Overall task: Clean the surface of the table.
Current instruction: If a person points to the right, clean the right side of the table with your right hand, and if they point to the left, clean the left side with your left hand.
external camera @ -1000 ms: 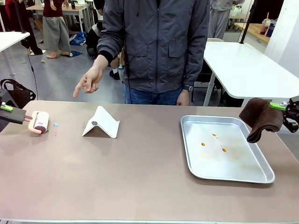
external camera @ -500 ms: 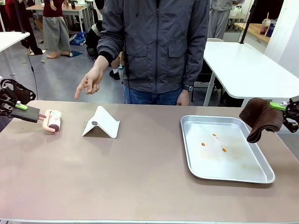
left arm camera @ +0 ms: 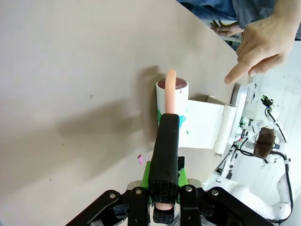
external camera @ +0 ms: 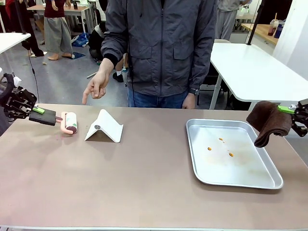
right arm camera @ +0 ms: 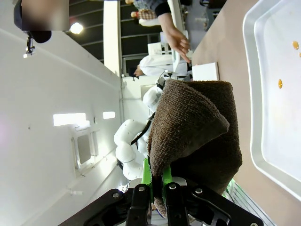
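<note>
One claw [left arm camera: 164, 200] above table [left arm camera: 70, 70] (with roller [left arm camera: 183, 103])

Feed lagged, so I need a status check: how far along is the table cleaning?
Done: teal bits stick to the roller, so some debris looks picked up. In hand: the left end effector grips the roller's handle, roller down on the table. Left: a pink scrap lies nearby; the right end effector holds the cloth in the air; orange spots dot the tray.

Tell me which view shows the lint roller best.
Left wrist view: lint roller close up, roll on the table, handle clamped in the left gripper. Front view shows it small, beside the white stand.
</note>
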Controlling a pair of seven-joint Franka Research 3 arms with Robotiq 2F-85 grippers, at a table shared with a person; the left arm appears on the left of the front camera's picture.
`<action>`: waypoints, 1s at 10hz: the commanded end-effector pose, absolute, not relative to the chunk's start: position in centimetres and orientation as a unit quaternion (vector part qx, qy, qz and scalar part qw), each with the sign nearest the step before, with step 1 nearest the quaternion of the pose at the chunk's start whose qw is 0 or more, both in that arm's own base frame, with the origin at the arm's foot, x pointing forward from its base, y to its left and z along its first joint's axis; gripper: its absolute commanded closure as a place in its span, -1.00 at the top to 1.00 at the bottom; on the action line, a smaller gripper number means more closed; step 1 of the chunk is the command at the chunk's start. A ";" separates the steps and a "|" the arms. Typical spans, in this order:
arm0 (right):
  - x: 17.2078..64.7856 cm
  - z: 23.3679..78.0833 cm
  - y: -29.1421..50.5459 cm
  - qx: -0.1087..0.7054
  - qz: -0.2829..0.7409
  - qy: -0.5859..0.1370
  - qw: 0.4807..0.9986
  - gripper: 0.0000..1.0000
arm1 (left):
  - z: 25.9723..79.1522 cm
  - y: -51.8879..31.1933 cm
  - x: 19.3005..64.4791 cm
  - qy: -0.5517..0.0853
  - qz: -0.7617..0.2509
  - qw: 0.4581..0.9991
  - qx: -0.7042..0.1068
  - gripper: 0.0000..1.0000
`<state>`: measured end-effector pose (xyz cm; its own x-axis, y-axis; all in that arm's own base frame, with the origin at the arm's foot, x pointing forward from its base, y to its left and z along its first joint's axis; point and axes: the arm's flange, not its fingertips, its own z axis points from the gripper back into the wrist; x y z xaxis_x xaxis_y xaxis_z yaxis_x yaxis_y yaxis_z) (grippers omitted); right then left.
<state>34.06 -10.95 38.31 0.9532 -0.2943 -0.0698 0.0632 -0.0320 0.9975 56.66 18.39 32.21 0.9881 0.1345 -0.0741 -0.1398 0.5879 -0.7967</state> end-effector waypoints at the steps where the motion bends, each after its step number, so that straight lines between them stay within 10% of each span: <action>1: 34.0 38.7 -10.8 0.707 -0.124 -0.082 0.692 -1.00 | 30.3 17.3 56.0 0.034 0.063 0.901 -0.427 -0.88; 10: 34.0 38.7 -10.8 0.707 -0.124 -0.082 0.692 -1.00 | 41.0 26.5 46.7 -0.019 -0.035 0.817 -0.575 -0.88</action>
<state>34.06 -10.95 38.32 0.9532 -0.2941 -0.0695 0.0629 -0.0318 0.9975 47.48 25.23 41.41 0.9961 -0.0180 0.0866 0.0873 0.3590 -0.9292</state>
